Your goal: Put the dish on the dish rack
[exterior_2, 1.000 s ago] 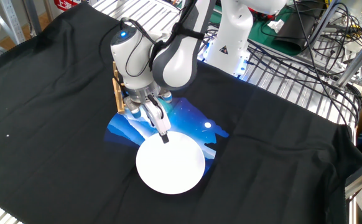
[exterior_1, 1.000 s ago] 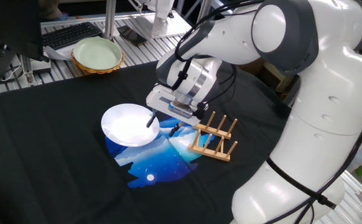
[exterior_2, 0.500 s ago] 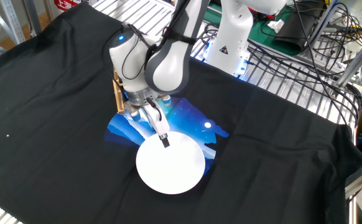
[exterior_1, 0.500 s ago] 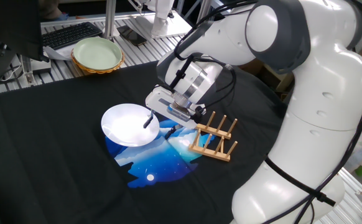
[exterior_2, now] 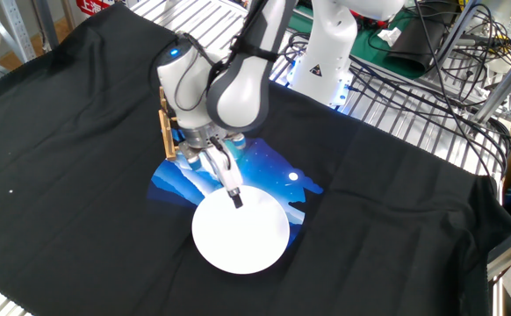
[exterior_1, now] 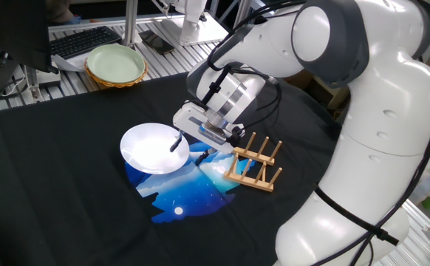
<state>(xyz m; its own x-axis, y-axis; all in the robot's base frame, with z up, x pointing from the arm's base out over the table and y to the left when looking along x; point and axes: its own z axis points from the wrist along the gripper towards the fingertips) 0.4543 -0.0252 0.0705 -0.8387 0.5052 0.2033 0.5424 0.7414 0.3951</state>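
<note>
Our open fingers straddle the dish rim beside the rack; a thin grip may slip.

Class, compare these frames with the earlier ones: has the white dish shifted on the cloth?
No. The dish lies in the same spot beside the dish rack, its edge at the gripper as before.
</note>
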